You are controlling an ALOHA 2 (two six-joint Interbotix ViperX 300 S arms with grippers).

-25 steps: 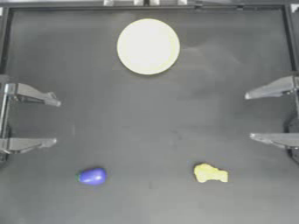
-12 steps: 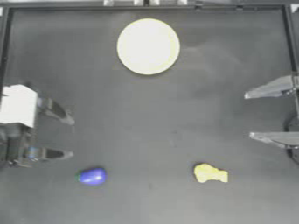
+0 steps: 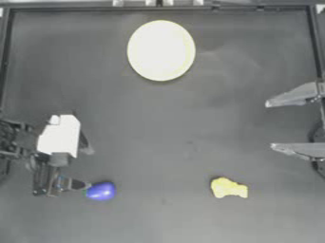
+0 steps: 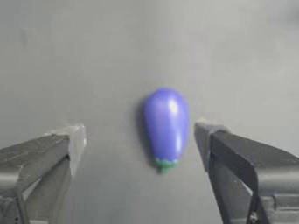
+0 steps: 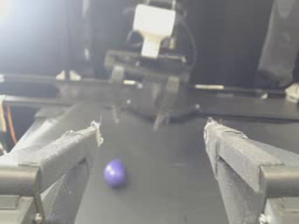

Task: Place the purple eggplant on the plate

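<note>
Over the table's near-left corner, my spread left claw (image 4: 140, 140) should straddle the purple eggplant (image 4: 166, 127) squarely before I pinch across its middle.

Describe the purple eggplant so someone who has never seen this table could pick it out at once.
Start from the plate, the large pale disc at the table's far edge, then go to the opposite, near edge. Two small things lie there; the purple eggplant is the one beside the open left gripper. It is smooth, glossy blue-purple with a green stem, unlike the lumpy yellow object.
</note>
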